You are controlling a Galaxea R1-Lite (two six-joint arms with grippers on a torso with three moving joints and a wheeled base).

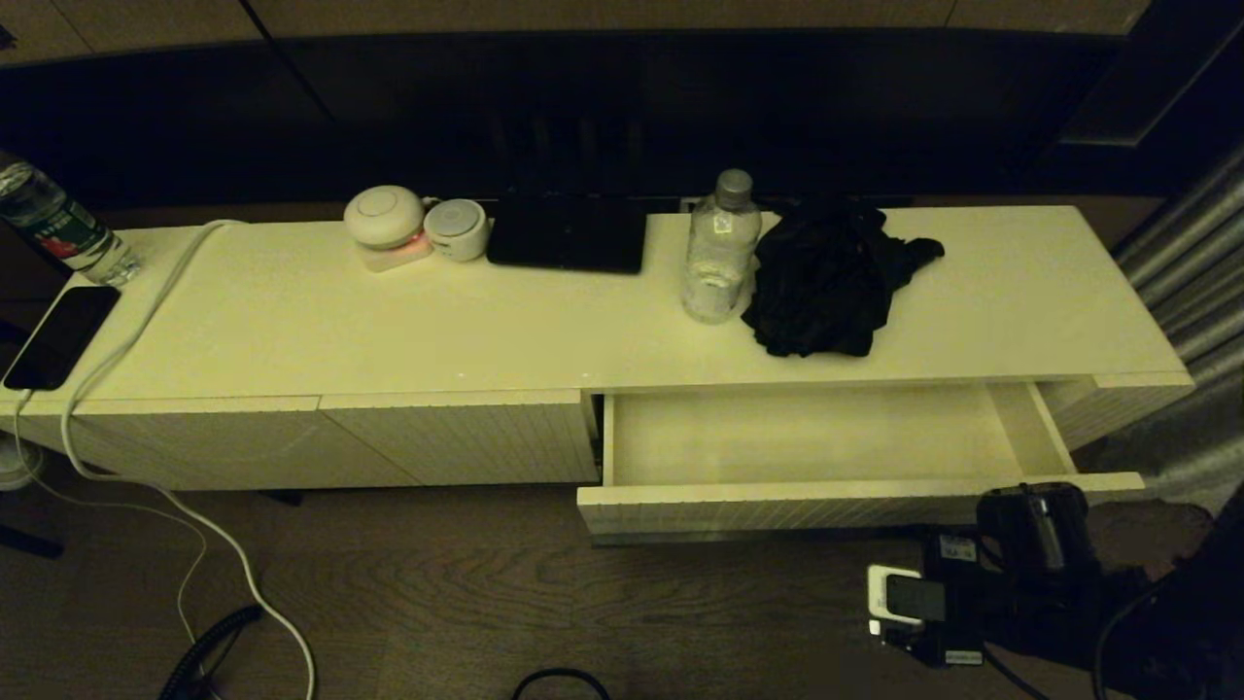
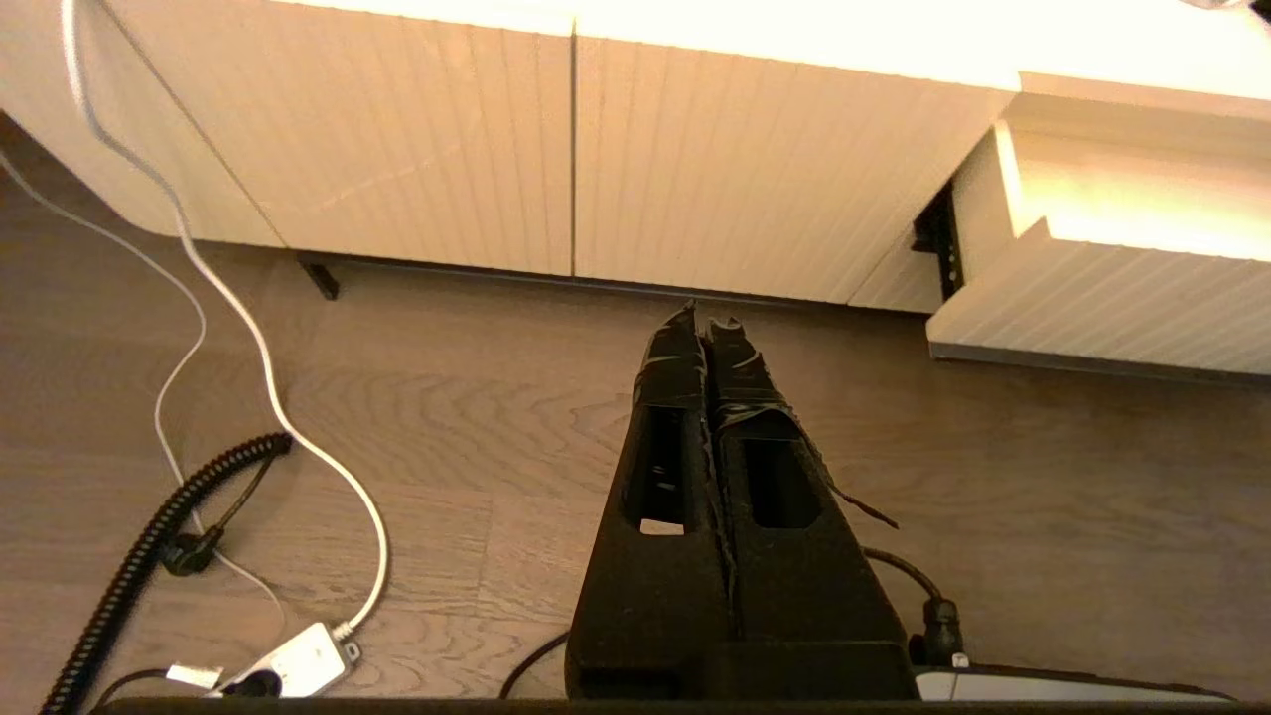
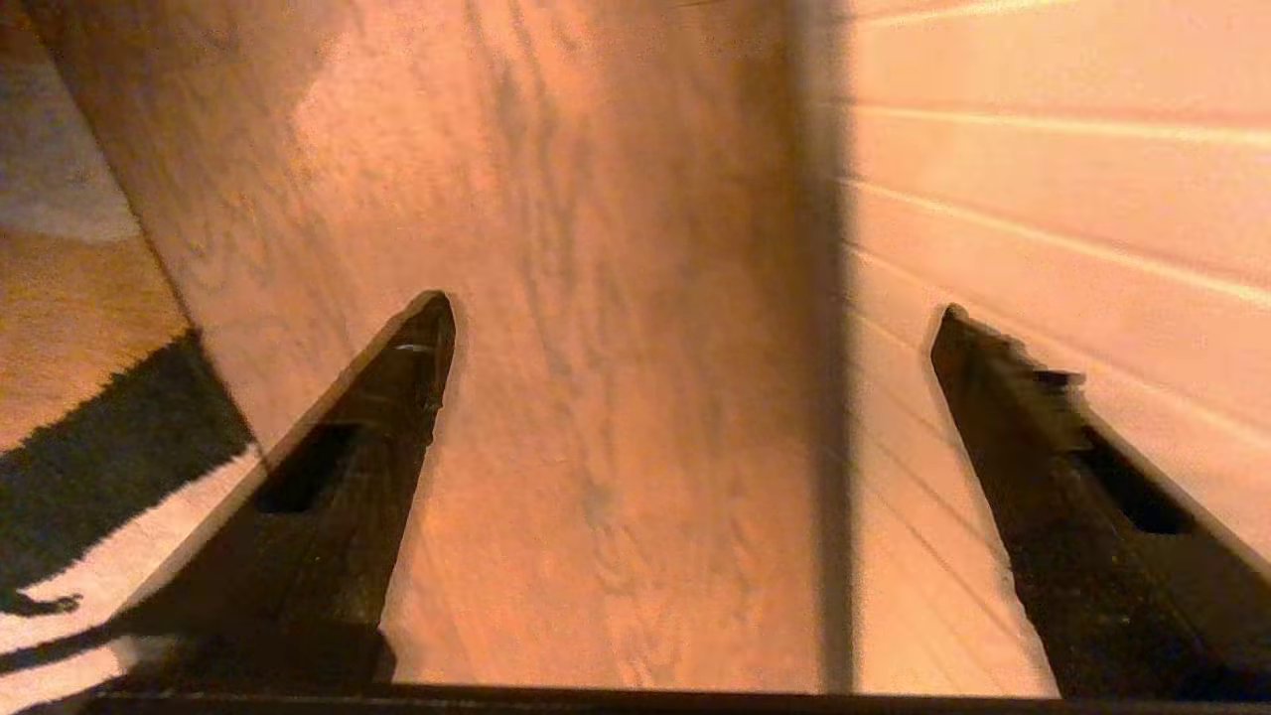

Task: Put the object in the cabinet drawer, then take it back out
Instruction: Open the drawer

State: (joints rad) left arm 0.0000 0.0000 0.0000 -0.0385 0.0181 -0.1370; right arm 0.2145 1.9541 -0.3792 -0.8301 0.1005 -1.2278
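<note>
The cabinet (image 1: 389,331) runs across the head view, and its cabinet drawer (image 1: 777,506) on the right is pulled out with nothing in it. On the top behind the drawer, a clear water bottle (image 1: 719,253) stands upright beside a crumpled black cloth (image 1: 826,282). My right gripper (image 1: 1035,525) hangs low just in front of the drawer's right end. It is open (image 3: 695,318) and empty, with the ribbed drawer front (image 3: 1043,199) beside one finger. My left gripper (image 2: 703,323) is shut and empty above the floor, facing the ribbed panels (image 2: 695,169) left of the drawer (image 2: 1102,308).
At the cabinet's left end are a dark phone (image 1: 60,335), a white cable (image 1: 146,292) and another bottle (image 1: 58,228). Two round white devices (image 1: 386,219) and a flat black item (image 1: 569,233) sit at the back. A power strip (image 2: 298,660) and coiled cord (image 2: 149,556) lie on the floor.
</note>
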